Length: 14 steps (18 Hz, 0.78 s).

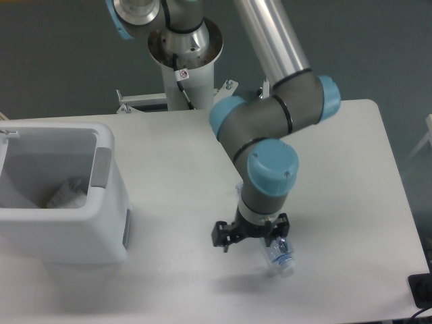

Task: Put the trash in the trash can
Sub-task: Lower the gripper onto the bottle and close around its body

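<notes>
From the fixed camera, the gripper hangs low over the white table, open above the bottle, which juts out tilted below it; the bottle is partly hidden. A wrapper wad already lies inside the trash can at left. The off-centre hold could let the bottle slip during the carry. Dark grey floor surrounds the table.

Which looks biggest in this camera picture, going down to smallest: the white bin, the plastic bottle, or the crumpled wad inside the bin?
1. The white bin, by far the largest.
2. The wad inside it.
3. The bottle, though the pincer hides part of it, so these last two are hard to rank.
</notes>
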Motion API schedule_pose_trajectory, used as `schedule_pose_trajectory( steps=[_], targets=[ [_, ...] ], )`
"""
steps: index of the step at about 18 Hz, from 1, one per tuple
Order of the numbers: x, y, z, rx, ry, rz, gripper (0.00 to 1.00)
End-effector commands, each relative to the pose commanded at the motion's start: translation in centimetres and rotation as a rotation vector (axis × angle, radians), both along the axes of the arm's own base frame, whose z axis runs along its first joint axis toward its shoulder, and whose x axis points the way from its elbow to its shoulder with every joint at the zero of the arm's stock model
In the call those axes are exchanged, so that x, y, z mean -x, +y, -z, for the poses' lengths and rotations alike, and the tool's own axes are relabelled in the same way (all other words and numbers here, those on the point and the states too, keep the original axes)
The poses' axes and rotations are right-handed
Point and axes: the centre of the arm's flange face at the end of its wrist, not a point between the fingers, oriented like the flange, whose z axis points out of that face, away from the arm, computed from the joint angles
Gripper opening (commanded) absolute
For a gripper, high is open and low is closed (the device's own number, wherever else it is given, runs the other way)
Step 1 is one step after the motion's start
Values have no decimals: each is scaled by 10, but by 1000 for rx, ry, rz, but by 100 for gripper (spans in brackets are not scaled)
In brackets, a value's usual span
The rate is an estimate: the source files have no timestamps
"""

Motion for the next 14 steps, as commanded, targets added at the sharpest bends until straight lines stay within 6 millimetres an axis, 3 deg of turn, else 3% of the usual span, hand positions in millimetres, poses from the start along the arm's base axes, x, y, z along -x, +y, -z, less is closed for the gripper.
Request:
schedule_pose_trajectory(
  steps=[5, 14],
  targets=[
    [28, -20, 0, 46, 43, -31, 100],
    [34, -13, 46, 84, 4, -44, 100]
  ],
)
